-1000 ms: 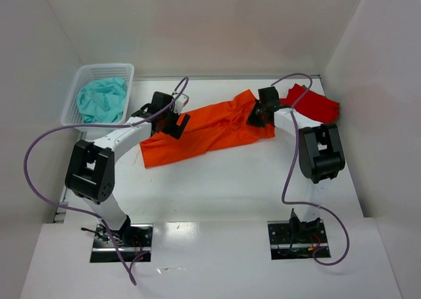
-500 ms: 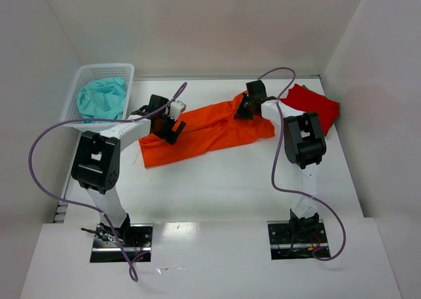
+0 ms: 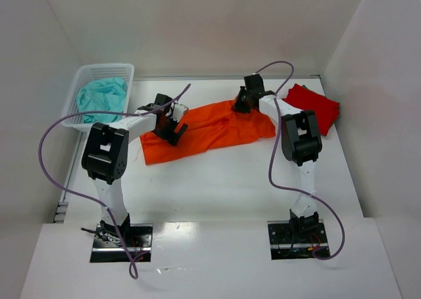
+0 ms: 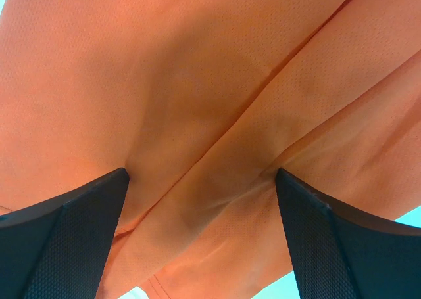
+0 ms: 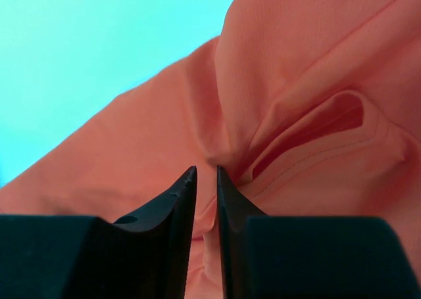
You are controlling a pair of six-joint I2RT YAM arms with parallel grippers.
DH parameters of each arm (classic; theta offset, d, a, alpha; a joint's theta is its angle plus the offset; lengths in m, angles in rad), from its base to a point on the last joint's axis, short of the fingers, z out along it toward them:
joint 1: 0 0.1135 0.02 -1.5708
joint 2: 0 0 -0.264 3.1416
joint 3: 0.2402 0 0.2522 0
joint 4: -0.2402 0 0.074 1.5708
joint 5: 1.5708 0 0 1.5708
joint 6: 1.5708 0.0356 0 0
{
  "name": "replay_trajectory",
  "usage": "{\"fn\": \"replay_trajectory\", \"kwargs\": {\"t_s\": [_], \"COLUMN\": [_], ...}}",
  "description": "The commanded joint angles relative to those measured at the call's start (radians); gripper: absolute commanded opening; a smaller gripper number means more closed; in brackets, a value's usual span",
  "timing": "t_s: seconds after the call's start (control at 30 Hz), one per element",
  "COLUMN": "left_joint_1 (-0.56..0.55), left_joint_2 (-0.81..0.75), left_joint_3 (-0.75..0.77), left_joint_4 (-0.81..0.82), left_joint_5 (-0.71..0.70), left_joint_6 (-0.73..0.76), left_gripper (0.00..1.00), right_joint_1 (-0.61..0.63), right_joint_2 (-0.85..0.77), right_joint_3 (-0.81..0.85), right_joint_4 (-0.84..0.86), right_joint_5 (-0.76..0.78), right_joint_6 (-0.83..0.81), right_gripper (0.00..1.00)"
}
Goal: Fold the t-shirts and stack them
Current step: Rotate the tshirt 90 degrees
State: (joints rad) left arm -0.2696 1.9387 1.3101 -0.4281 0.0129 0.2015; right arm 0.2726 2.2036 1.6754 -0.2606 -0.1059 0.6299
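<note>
The bright orange t-shirt [image 3: 210, 131] lies crumpled and stretched across the middle of the table. It fills the left wrist view [image 4: 217, 102] and the right wrist view [image 5: 302, 115]. The deeper red t-shirt [image 3: 316, 102] lies bunched at the back right. My left gripper [image 3: 172, 125] is over the orange shirt's left part. Its jaws [image 4: 200, 174] are wide open with cloth spanning between the fingers [image 4: 85, 227]. My right gripper [image 3: 242, 104] is at the orange shirt's far edge. Its jaws [image 5: 206, 170] are slightly open and opening at a raised fold of that shirt.
A white mesh basket [image 3: 122, 69] stands at the back left and holds a teal cloth [image 3: 102, 96]. White walls close in the table on the left, back and right. Purple cables loop over both arms.
My right gripper has moved back and left along the orange shirt's far edge, gathering cloth. My left gripper has shifted down and slightly nearer on the shirt. Both arms' elbows have swung inward.
</note>
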Motion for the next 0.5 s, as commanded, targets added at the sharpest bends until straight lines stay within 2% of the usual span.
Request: {"fn": "replay_trajectory", "kwargs": {"t_s": [0.0, 0.23, 0.33, 0.4, 0.47], "left_joint_1": [0.009, -0.029, -0.063, -0.082, -0.092], "left_joint_2": [0.068, 0.016, 0.013, 0.013, 0.002], "left_joint_3": [0.023, 0.005, 0.005, 0.005, -0.037], "left_joint_4": [-0.053, -0.115, -0.17, -0.208, -0.212], "left_joint_5": [-0.025, 0.03, 0.039, 0.065, 0.106], "left_joint_6": [-0.01, -0.098, -0.156, -0.203, -0.233], "left_gripper": [1.0, 1.0, 1.0, 1.0, 1.0], "right_joint_1": [0.011, 0.002, -0.004, -0.007, -0.007], "right_joint_2": [-0.053, -0.097, -0.11, -0.13, -0.152], "right_joint_3": [-0.017, -0.051, -0.059, -0.092, -0.123], "right_joint_4": [-0.008, -0.014, -0.029, -0.029, -0.029], "right_joint_5": [0.034, 0.064, 0.075, 0.087, 0.104], "right_joint_6": [-0.018, -0.018, -0.018, -0.018, -0.009], "right_gripper": [0.25, 0.33, 0.49, 0.71, 0.82]}}
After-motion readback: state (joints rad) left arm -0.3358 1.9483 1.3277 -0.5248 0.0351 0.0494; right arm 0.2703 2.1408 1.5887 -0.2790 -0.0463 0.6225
